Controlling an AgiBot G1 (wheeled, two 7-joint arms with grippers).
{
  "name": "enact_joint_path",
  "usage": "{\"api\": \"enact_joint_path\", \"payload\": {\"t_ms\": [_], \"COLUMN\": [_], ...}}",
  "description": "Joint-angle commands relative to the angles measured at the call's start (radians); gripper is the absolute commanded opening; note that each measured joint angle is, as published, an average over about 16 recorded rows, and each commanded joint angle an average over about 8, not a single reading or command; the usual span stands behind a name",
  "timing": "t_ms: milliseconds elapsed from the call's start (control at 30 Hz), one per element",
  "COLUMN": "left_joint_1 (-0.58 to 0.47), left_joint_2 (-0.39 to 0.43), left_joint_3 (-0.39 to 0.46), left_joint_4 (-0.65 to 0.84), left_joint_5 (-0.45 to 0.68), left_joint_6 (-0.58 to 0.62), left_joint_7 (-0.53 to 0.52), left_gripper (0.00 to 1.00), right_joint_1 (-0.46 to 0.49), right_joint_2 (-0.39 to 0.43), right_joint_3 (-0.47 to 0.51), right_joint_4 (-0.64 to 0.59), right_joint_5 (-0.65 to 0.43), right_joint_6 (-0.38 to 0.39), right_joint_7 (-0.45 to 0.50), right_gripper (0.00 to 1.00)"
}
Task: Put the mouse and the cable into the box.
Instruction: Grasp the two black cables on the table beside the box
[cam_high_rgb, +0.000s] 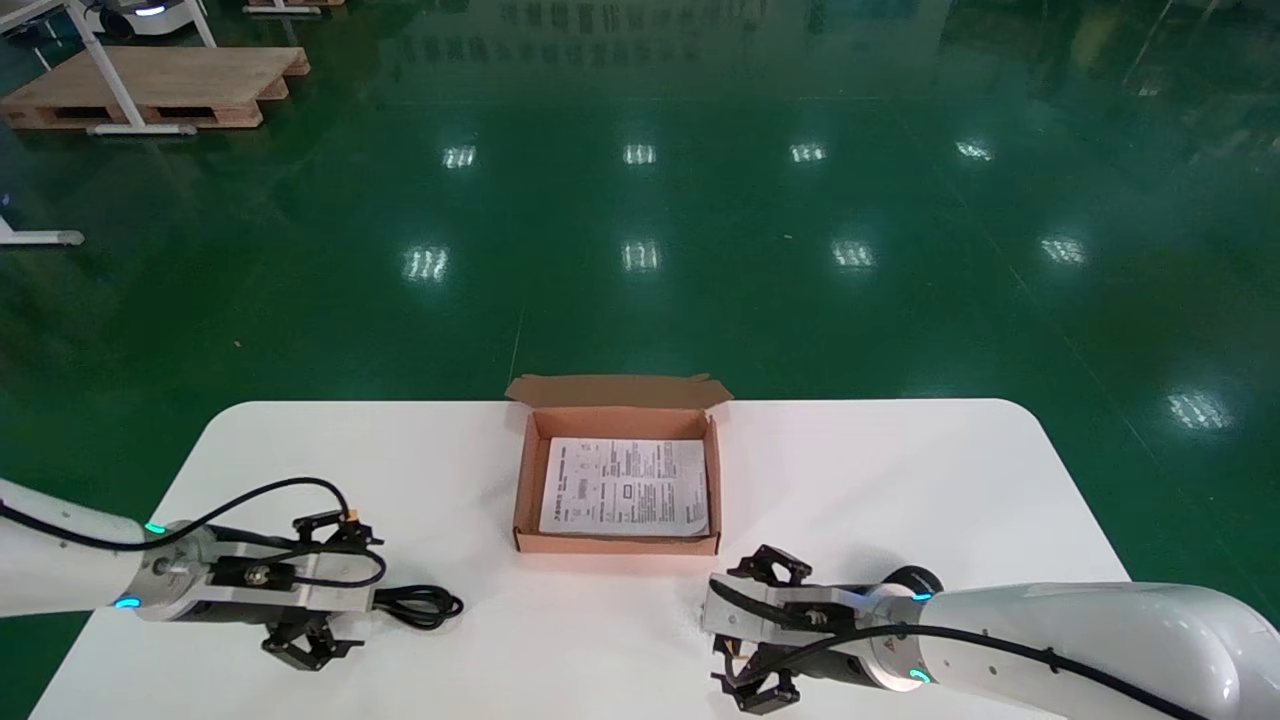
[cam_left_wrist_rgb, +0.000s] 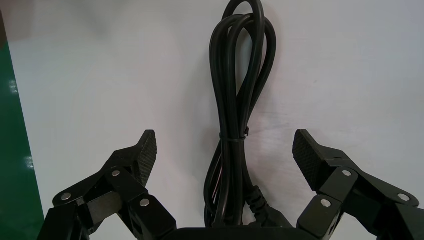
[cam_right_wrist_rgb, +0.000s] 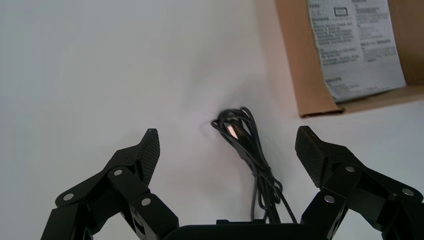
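left gripper and right gripper low over the counter, fingers wide.
the tied cable lies on the counter between the left fingers, touching neither. a thin cord, perhaps the mouse's, lies between the right fingers, near the box holding a sheet.
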Motion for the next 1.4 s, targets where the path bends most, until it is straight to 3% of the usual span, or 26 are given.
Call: {"api": "enact_joint_path", "payload": {"t_ms": [33,567,633,700,833,900,933,1400], "left_joint_1": [-0.001,-0.008,-0.008,-0.009,-0.009,-0.009,-0.009,-0.009], "left_joint_2": [0.001,0.006,0.006,0.007,0.007,0.007,0.007,0.006], "left_joint_3": [0.0,-0.001,-0.001,-0.001,-0.001,-0.002,-0.002,-0.002], "left_joint_4": [0.004,0.023,0.025,0.026,0.027,0.027,0.027,0.026], "left_joint_5": [-0.001,-0.003,-0.004,-0.004,-0.004,-0.004,-0.004,-0.004], "left_joint_6": [0.0,-0.001,-0.001,-0.001,-0.002,-0.002,-0.002,-0.002], "left_joint_7": [0.003,0.017,0.018,0.019,0.019,0.019,0.019,0.019], "left_gripper": [1.0,0.99,0.76,0.51,0.02,0.0,0.0,0.0], "right_joint_1": [0.005,0.052,0.057,0.061,0.065,0.065,0.065,0.059], "right_joint_2": [-0.002,-0.069,-0.073,-0.075,-0.077,-0.077,-0.076,-0.074], "right_joint_3": [0.0,-0.013,-0.013,-0.013,-0.014,-0.014,-0.014,-0.013], "right_joint_4": [-0.016,-0.203,-0.222,-0.236,-0.249,-0.247,-0.245,-0.229], "right_joint_5": [-0.007,-0.073,-0.075,-0.078,-0.082,-0.081,-0.081,-0.075], "right_joint_6": [0.006,0.091,0.094,0.097,0.1,0.099,0.099,0.095], "right_joint_7": [-0.001,-0.038,-0.039,-0.038,-0.038,-0.038,-0.038,-0.038], "right_gripper": [1.0,1.0,1.0,0.81,0.31,0.07,0.01,0.0]}}
